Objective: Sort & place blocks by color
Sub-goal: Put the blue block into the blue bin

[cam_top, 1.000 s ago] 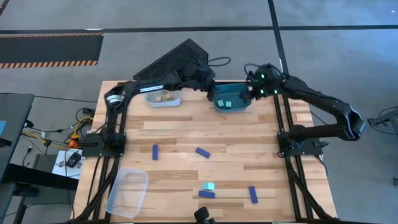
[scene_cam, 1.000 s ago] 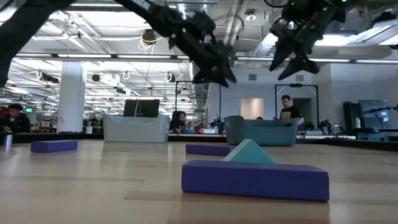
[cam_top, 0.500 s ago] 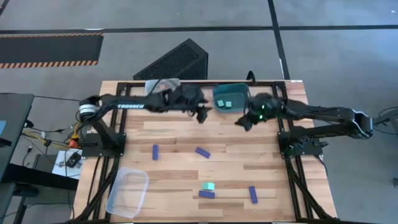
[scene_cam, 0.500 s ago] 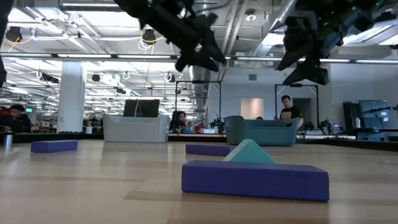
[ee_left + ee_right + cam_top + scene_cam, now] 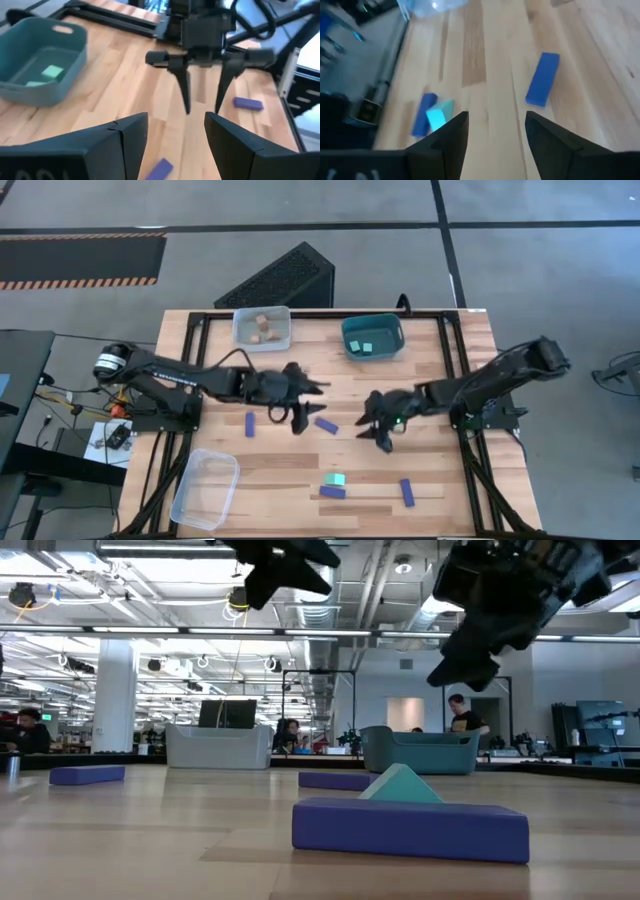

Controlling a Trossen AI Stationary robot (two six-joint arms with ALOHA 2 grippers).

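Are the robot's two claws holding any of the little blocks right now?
No, nothing is held. The left gripper and the right gripper both hang over the table with jaws open and empty, near a dark blue block.

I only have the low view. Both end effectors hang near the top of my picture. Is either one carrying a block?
Observer: No. The left end effector and the right end effector are both open and empty, over the middle of the table.
Operator: I count three blue bars. Is that all of them?
Observer: No, there are four. The high view shows one more blue bar near the table's front edge on the right arm's side.
Operator: Is anything in the clear bin?
Observer: From above, the clear bin at the front corner on the left arm's side looks empty.
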